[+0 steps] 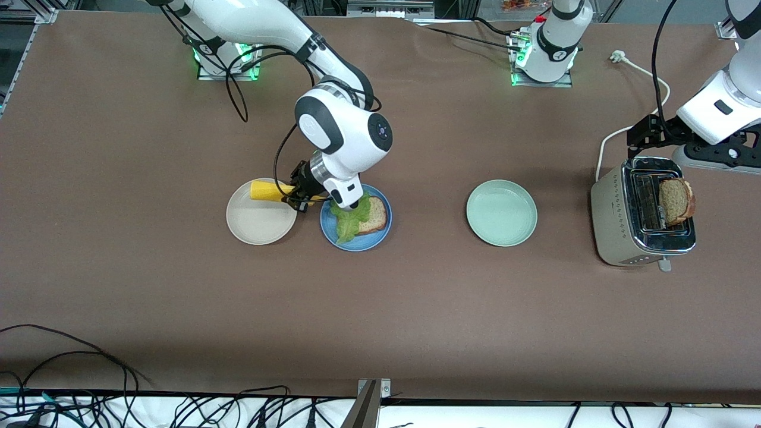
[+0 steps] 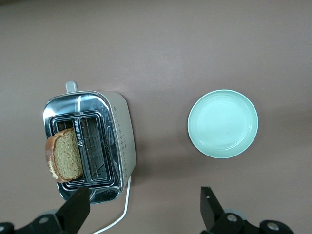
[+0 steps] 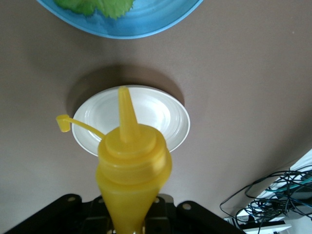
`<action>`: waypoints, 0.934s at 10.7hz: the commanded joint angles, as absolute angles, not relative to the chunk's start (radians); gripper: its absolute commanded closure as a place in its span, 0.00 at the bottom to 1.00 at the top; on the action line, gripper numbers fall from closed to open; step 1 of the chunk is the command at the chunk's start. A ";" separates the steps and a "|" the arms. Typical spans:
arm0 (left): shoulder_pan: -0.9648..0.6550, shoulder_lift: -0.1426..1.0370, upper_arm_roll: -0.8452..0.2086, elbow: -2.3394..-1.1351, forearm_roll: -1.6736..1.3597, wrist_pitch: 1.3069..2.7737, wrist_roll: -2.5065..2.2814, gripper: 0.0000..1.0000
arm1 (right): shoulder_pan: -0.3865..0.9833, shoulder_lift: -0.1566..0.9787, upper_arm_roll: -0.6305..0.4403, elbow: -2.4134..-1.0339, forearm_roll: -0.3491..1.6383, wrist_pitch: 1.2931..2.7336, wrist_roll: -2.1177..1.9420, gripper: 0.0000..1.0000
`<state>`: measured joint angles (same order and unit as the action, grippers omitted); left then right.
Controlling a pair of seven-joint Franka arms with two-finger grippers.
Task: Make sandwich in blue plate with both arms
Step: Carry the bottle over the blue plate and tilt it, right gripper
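cream-white plate: lay bare toward the right arm's end of the table, touching nothing else on the table.
right gripper: my fingers pinched a yellow squeeze bottle, held sideways over the cream-white plate with its cap hanging loose; tipped, it could have dripped sauce onto the table instead of the sandwich.
blue plate: just beside the cream-white plate, carrying a toast slice under a lettuce leaf; a hard squeeze could have shifted the leaf.
mint-green plate: lay bare.
toaster: held a second toast slice, tilted and half out; a careless grab might have knocked it off.
left gripper: my fingers were spread wide, hovering over the toaster.
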<state>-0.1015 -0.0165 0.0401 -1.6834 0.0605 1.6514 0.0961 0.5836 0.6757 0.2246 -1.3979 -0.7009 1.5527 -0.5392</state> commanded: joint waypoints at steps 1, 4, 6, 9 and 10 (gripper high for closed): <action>-0.106 -0.014 0.044 -1.672 0.075 1.654 0.106 0.00 | 0.624 0.736 0.215 -1.319 -0.732 1.522 -0.492 0.96; -0.106 -0.014 0.044 -1.672 0.075 1.654 0.106 0.00 | 0.670 0.758 0.216 -1.296 -0.839 1.503 -0.486 0.96; -0.106 -0.014 0.044 -1.672 0.075 1.654 0.106 0.00 | 0.684 0.764 0.215 -1.295 -0.859 1.494 -0.485 0.96; -0.106 -0.014 0.044 -1.672 0.075 1.654 0.106 0.00 | 0.684 0.764 0.212 -1.296 -0.862 1.493 -0.486 0.96; -0.106 -0.014 0.044 -1.672 0.075 1.654 0.106 0.00 | 0.684 0.764 0.212 -1.296 -0.861 1.493 -0.486 0.96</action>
<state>-0.1015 -0.0165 0.0403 -1.6834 0.0605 1.6514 0.0961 0.6718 0.7444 0.2170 -1.3346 -0.8391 1.5226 -0.4842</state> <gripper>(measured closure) 0.000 0.921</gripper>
